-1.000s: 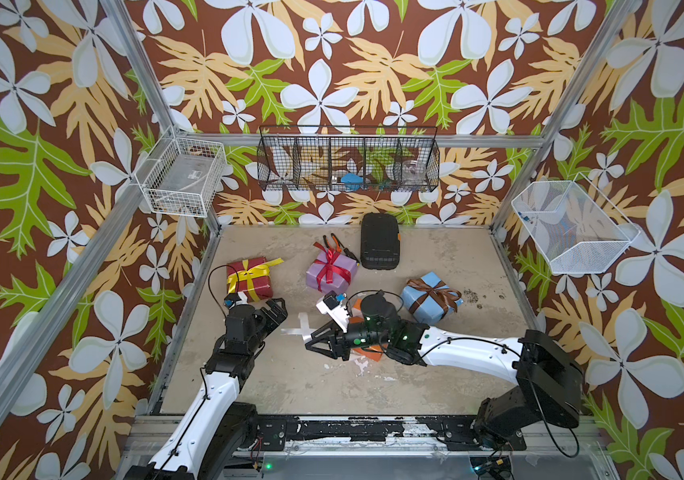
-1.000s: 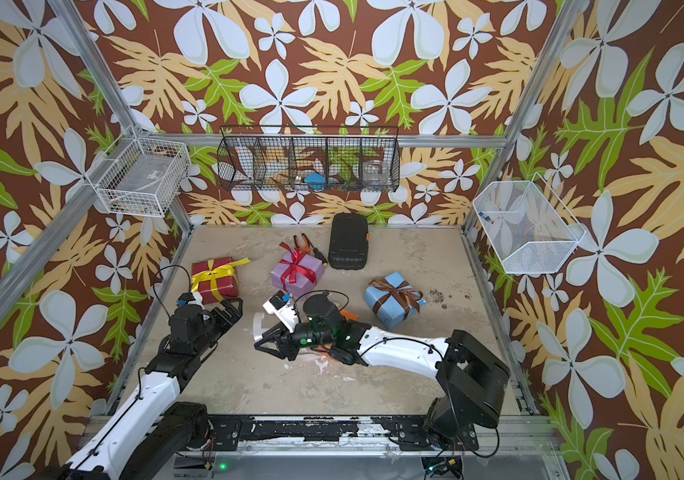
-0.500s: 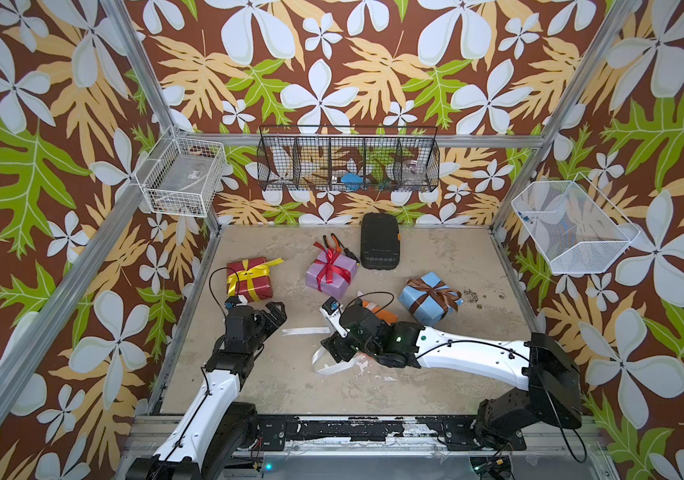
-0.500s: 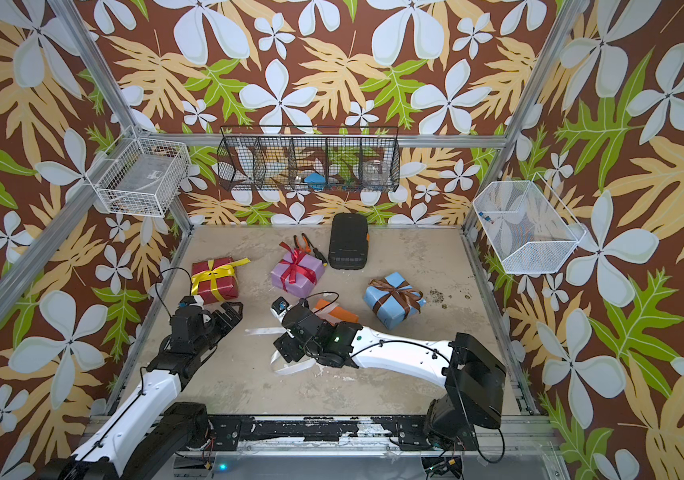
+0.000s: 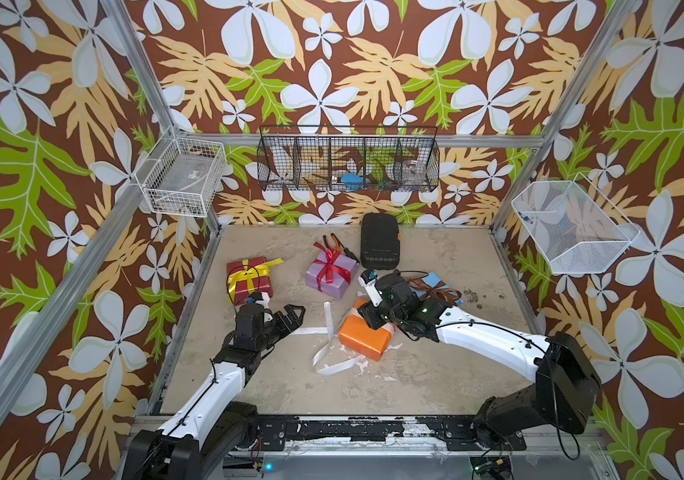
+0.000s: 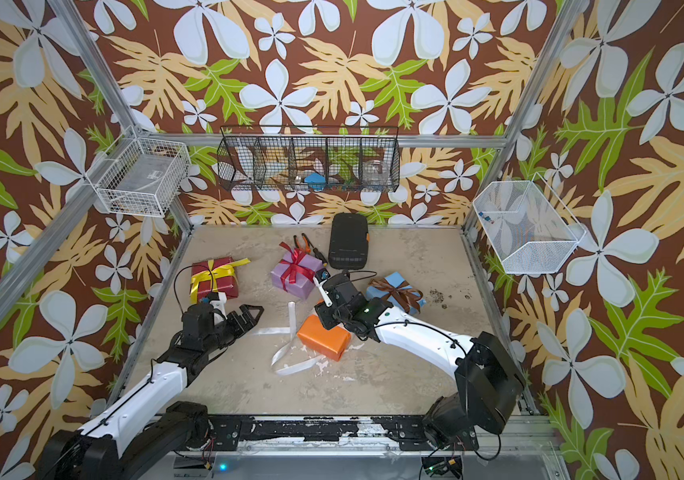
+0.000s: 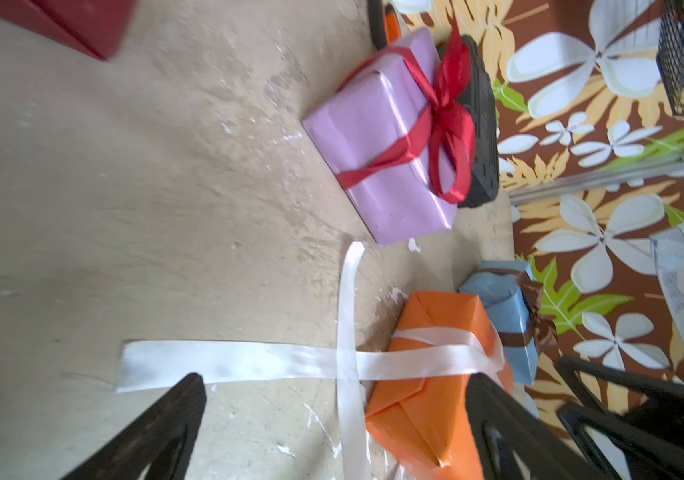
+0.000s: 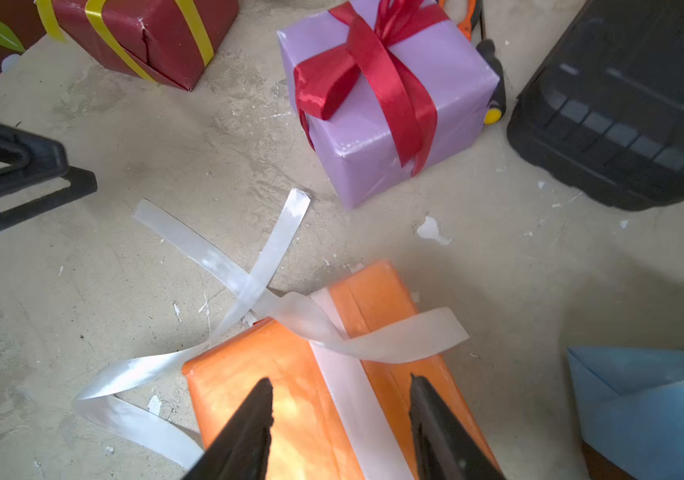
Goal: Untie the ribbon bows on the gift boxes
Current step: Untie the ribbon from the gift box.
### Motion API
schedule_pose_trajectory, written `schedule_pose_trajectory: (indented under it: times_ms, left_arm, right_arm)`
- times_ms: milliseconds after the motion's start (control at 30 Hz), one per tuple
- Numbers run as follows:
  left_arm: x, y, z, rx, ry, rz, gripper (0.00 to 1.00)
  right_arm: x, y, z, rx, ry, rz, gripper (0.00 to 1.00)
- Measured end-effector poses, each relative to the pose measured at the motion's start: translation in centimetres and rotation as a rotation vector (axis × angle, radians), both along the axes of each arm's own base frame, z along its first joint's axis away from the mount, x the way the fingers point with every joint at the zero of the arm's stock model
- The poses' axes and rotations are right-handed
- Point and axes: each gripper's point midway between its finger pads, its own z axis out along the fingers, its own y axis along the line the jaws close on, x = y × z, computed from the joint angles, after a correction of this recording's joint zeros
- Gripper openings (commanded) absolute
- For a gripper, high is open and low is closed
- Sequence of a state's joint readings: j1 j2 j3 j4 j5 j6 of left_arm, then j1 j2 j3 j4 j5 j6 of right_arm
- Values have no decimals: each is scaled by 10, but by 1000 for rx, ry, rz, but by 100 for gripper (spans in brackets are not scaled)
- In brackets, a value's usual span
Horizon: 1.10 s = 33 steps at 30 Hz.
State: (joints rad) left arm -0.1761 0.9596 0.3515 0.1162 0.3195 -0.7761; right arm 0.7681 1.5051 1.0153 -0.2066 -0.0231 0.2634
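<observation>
In both top views the white ribbon (image 5: 327,318) is lying unknotted, trailing off the orange box (image 5: 363,343). Left wrist: the left hand (image 7: 336,382) is gaping near one tail. Right wrist: the right hand (image 8: 340,384), fingers apart, is straddling the box's band, probably to pull.

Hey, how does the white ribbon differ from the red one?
The white ribbon is undone, ends trailing on the table; the red ribbon has a looped bow. The white ribbon lies slack across the orange box; the red ribbon wraps the lilac box snugly. Both are shiny.
</observation>
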Motion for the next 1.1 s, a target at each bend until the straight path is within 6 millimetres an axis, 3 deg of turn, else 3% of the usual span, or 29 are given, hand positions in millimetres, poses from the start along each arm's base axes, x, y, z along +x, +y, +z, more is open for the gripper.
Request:
schedule_pose_trajectory:
  times_ms: [167, 267, 400, 567, 733, 867, 933, 1100]
  left_arm:
    - [-6, -17, 4, -17, -23, -66, 100]
    - [-7, -20, 7, -22, -38, -79, 100]
    - [-7, -21, 10, -25, -51, -80, 100]
    - [-7, -22, 8, -25, -48, -82, 100]
    - [-7, -22, 6, -24, -41, -84, 100]
    - [-8, -25, 5, -25, -39, -94, 100]
    - [-10, -28, 5, -27, -40, -106, 100]
    - [-18, -42, 8, -48, -41, -164, 100]
  right_arm:
    - [-14, 15, -22, 76, 103, 70, 66]
    - [-12, 22, -31, 103, 136, 74, 69]
    - [1, 34, -32, 153, 135, 74, 70]
    - [34, 42, -29, 185, 96, 23, 71]
    - [87, 32, -28, 168, 14, -94, 72]
    - [118, 7, -24, 130, -32, -182, 72]
    - [118, -5, -20, 108, -48, -200, 72]
    - [86, -17, -16, 100, -25, -155, 73]
